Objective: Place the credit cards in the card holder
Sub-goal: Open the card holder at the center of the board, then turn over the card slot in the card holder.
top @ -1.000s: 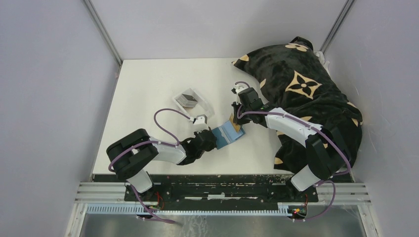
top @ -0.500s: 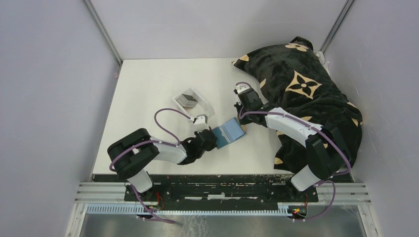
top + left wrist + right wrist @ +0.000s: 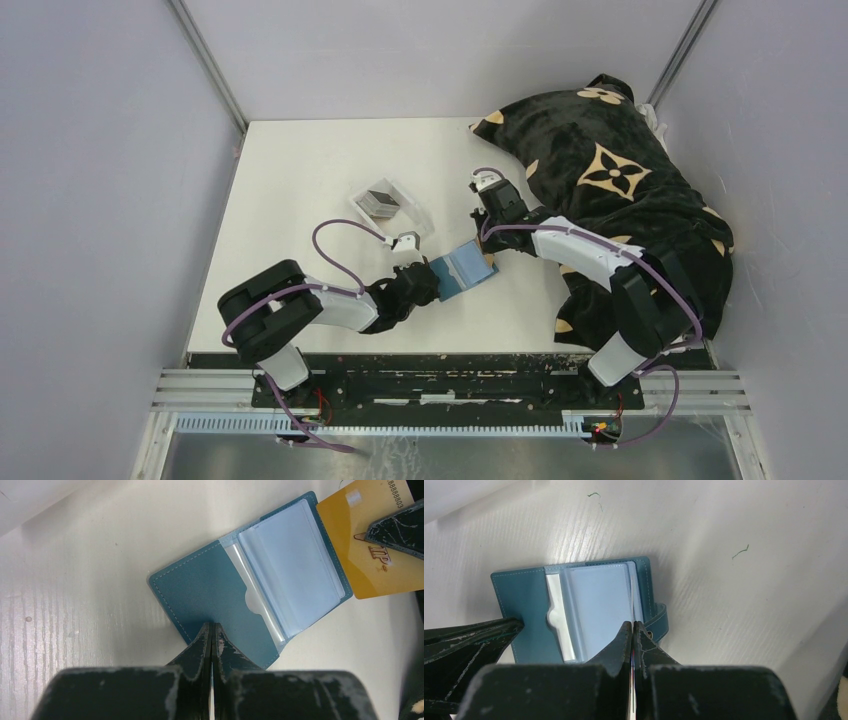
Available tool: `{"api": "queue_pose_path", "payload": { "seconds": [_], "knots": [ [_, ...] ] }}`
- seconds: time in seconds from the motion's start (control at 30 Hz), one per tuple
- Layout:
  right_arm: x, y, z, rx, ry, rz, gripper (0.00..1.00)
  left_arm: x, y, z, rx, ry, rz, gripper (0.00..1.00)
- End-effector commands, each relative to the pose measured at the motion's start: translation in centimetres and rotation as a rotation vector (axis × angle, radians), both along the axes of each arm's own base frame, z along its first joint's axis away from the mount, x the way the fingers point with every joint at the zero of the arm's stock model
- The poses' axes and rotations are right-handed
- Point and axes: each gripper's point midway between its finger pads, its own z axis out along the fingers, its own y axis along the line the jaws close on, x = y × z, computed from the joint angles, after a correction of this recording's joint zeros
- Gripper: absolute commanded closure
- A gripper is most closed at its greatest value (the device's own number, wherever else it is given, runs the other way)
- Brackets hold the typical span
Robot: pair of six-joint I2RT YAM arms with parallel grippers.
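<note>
1. Two pincers are engaged. The left pincer (image 3: pixel 211 630) is clamped tight on the near edge of the holder (image 3: pixel 200 585), whose open teal cover lies flat on the table (image 3: pixel 75 605) just ahead of its tips.
2. The right pincer (image 3: pixel 633 628) is closed on a gold card (image 3: pixel 360 555), held on edge between its tips. The clear sleeves (image 3: pixel 599 605) lie directly ahead of it and below.
3. The card's leading edge is seen at the side of the holder farthest from the left pincer. Whether it has entered a sleeve cannot be told.
4. The step in hand is judged to be the sliding-in of this card. The card should be lined up with the sleeve's opening and pushed straight toward the left pincer, not skewed.
5. The left clamp should be held firm, so that the holder is not shoved along the table by the push.
6. The tab (image 3: pixel 659 622), just right of the right pincer's tips, should be avoided so that it is not snagged.
7. The right grip should be loosened only once most of the card is seated.
8. More cards (image 3: pixel 380 199) are seen in the tray (image 3: pixel 415 217), well beyond the left pincer.
</note>
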Motion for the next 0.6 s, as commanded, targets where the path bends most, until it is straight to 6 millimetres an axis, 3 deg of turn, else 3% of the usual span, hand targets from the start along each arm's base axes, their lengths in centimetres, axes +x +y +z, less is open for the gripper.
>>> {"api": "queue_pose_path", "payload": {
  "seconds": [0.0, 0.57],
  "knots": [
    [1.2, 0.9, 0.6, 0.034, -0.036, 0.004, 0.99, -1.6, 2.6, -3.8, 0.149, 0.082, -0.004, 0.97],
    [1.0, 0.5, -1.1, 0.006, 0.000, -0.004, 0.99, -1.8, 2.9, -4.0, 0.152, 0.085, 0.000, 0.97]
  ]
}}
